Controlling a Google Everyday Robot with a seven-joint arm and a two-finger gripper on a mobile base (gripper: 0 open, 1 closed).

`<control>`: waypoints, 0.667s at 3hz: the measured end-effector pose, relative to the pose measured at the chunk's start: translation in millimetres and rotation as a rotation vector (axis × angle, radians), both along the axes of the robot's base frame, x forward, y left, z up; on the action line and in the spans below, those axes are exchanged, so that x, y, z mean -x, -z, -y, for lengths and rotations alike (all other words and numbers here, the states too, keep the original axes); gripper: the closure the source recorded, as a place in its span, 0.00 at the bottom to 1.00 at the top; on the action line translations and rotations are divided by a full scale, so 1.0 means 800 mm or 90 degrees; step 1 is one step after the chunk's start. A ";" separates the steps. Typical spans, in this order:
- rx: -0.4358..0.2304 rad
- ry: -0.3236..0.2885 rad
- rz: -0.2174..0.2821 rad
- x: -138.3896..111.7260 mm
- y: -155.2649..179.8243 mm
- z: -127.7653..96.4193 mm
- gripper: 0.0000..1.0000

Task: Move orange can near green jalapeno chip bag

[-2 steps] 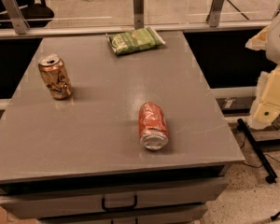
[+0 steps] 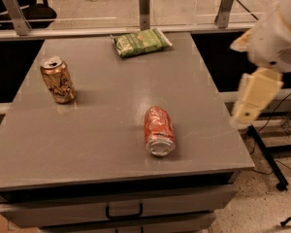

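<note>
The orange can (image 2: 57,80) stands upright on the left side of the grey table (image 2: 111,144); it is golden-orange and brown with a silver top. The green jalapeno chip bag (image 2: 141,42) lies flat at the far edge of the table, right of centre. My gripper (image 2: 254,98) hangs at the right, beyond the table's right edge and above floor level. It is far from both the can and the bag and holds nothing that I can see.
A dented red-orange can (image 2: 159,131) lies on its side near the front middle of the table. A drawer with a black handle (image 2: 123,211) is below the front edge. Metal posts (image 2: 144,6) and glass stand behind the table. Cables lie on the floor at the right.
My arm and gripper have moved a little to the left, closer to the table's right edge. The cans and the bag have not moved.
</note>
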State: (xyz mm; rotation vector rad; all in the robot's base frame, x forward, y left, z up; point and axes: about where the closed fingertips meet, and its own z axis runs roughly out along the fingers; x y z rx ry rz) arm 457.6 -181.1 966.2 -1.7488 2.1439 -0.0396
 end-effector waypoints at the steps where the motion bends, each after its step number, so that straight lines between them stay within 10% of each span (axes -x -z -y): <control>1: -0.077 -0.092 0.018 -0.045 0.022 -0.112 0.00; 2: -0.160 -0.179 0.055 -0.072 0.016 -0.244 0.00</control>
